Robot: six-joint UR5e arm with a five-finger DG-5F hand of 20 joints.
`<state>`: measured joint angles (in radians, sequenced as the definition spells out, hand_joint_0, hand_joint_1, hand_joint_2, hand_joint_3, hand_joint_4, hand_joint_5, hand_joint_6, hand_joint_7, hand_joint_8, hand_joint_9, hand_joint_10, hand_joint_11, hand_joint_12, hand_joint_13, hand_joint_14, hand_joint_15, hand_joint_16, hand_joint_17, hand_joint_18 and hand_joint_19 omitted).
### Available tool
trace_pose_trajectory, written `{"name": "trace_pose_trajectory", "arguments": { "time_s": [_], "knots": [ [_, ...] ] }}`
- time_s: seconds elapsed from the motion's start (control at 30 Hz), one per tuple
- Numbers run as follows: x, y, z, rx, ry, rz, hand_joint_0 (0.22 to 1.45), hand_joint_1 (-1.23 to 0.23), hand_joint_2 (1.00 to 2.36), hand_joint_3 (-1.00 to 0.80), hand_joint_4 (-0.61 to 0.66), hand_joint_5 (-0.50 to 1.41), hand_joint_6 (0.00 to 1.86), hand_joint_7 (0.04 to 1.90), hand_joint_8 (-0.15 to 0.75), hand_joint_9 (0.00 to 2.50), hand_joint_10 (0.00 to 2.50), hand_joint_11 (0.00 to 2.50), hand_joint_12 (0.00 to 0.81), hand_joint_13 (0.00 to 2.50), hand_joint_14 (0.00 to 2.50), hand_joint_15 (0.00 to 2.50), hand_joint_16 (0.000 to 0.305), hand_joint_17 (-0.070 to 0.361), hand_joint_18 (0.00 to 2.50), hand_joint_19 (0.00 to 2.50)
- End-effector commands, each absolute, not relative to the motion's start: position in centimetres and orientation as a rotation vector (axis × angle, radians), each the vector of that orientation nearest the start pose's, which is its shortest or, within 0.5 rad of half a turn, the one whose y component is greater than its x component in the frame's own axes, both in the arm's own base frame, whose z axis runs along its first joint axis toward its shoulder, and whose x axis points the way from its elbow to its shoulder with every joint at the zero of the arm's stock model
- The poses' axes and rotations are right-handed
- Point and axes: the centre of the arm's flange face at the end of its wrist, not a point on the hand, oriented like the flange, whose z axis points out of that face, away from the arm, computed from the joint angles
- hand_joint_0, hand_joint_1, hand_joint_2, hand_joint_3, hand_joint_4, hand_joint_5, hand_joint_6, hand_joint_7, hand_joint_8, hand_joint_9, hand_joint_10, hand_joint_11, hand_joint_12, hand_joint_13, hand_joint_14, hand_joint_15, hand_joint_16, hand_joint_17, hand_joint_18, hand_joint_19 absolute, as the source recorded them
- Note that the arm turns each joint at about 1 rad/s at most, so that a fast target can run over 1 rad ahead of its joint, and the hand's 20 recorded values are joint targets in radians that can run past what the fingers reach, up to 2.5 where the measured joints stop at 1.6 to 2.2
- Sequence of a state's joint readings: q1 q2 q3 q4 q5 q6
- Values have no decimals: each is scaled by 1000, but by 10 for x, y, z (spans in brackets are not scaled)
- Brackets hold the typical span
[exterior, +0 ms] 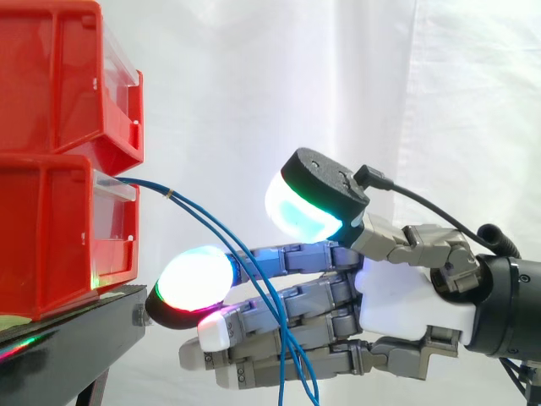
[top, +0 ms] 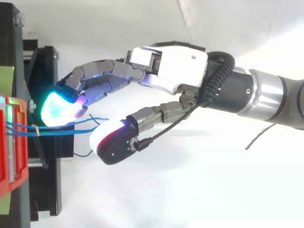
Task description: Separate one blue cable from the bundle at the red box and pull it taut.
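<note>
Blue cables (exterior: 172, 195) lie nearest in the side view. They leave the front of the lower red box (exterior: 51, 237) as a thin bundle and slant down to the right, crossing in front of the fingers (exterior: 296, 300) and hanging slack toward the bottom edge. From above, their long axis runs left to right, out from the box toward the gap between thumb and fingers. Behind them the hand (exterior: 406, 296) is spread wide, with its fingers nearly straight and pointing at the box, its thumb raised well apart, and nothing clasped. Under the boxes sits the black stand (exterior: 76, 338). Farthest back hangs the white curtain (exterior: 254, 85).
</note>
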<state>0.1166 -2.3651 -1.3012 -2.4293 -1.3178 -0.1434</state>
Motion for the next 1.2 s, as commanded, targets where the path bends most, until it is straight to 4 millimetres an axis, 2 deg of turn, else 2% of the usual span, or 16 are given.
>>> {"name": "trace_pose_trajectory", "arguments": {
  "time_s": [0.0, 0.23, 0.9, 0.93, 1.07, 1.17],
  "knots": [
    [769, -72, 184, 1088, 1009, 1129, 515, -673, 1003, -452, 160, -193, 502, 876, 330, 664, 10, 513, 311, 446, 5, 148, 31, 71, 235, 154],
    [769, -74, 184, 1135, 996, 1241, 516, -673, 1003, -453, 194, -191, 502, 899, 332, 669, 9, 525, 314, 463, 5, 166, 32, 71, 244, 173],
    [766, -79, 180, 1148, 1017, 1207, 521, -666, 1005, -443, 209, -189, 502, 900, 336, 686, 11, 563, 330, 514, 7, 219, 33, 75, 299, 236],
    [769, -78, 184, 1135, 1016, 1207, 522, -666, 1003, -441, 208, -188, 502, 905, 334, 688, 9, 564, 329, 515, 7, 223, 34, 76, 302, 235],
    [774, -76, 179, 1127, 1023, 1209, 524, -667, 1004, -440, 208, -188, 502, 926, 333, 688, 11, 575, 334, 528, 8, 240, 34, 76, 314, 240],
    [777, -75, 186, 1119, 1013, 1213, 526, -668, 1003, -441, 205, -187, 502, 945, 332, 692, 9, 566, 339, 537, 8, 243, 34, 76, 321, 250]
  ]
}}
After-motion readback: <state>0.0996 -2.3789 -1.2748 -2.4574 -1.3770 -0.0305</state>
